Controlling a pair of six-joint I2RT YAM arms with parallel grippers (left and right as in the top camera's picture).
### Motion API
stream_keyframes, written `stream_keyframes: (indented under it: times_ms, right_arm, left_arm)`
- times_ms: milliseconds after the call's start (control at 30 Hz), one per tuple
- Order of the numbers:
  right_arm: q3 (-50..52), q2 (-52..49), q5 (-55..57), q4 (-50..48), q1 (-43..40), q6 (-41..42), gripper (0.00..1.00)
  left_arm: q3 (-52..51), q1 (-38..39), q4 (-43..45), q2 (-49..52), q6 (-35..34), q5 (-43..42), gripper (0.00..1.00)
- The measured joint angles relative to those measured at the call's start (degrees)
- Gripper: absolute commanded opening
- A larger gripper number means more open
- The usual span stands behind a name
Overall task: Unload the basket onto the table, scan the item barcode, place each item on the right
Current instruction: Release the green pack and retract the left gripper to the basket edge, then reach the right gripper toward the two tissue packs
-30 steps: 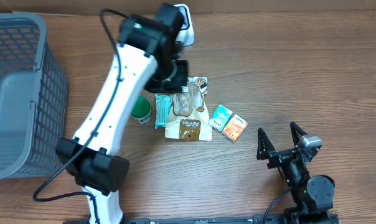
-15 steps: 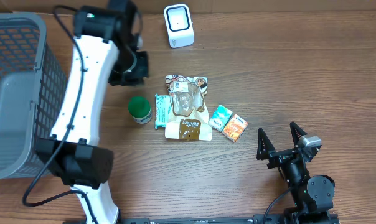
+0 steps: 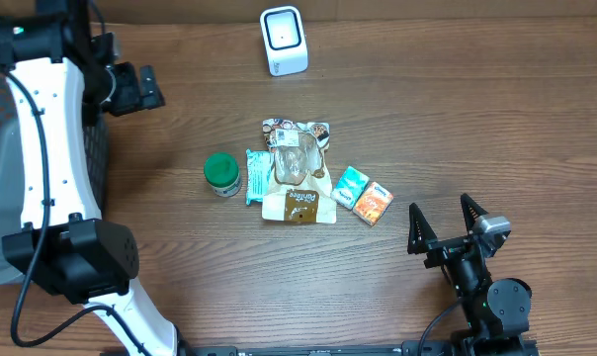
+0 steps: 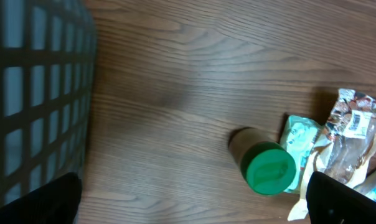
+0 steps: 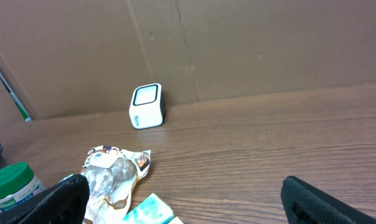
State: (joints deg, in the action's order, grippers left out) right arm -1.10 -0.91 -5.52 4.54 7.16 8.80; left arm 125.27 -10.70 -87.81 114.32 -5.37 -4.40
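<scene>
The white barcode scanner [image 3: 284, 40] stands at the table's far edge and shows in the right wrist view too [image 5: 146, 106]. Mid-table lies a pile: a green-lidded jar [image 3: 221, 173], a teal packet [image 3: 259, 176], a clear snack bag [image 3: 297, 156] with a brown label [image 3: 298, 206], a teal box [image 3: 351, 186] and an orange box [image 3: 374, 203]. My left gripper [image 3: 140, 87] hangs open at the far left beside the basket, nothing between its fingers; its wrist view has the jar [image 4: 269, 167] to the right. My right gripper [image 3: 447, 225] rests open near the front right.
A grey mesh basket [image 3: 12, 148] fills the left edge, its wall close in the left wrist view [image 4: 32, 93]. A cardboard wall [image 5: 238, 43] backs the table behind the scanner. Bare wood lies between the basket and the pile.
My left arm has swung from the scanner and pile leftward to the basket's side, and its gripper has gone from shut to open. The right arm has not moved.
</scene>
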Motion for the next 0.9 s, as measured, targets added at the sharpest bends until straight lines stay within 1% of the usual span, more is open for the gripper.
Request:
stream_keyframes:
  times_ms: [900]
  right_arm:
    - [0.0, 0.0, 0.0, 0.02, 0.0, 0.0, 1.0]
  left_arm:
    - [0.0, -0.7, 0.02, 0.0, 0.04, 0.0, 1.0]
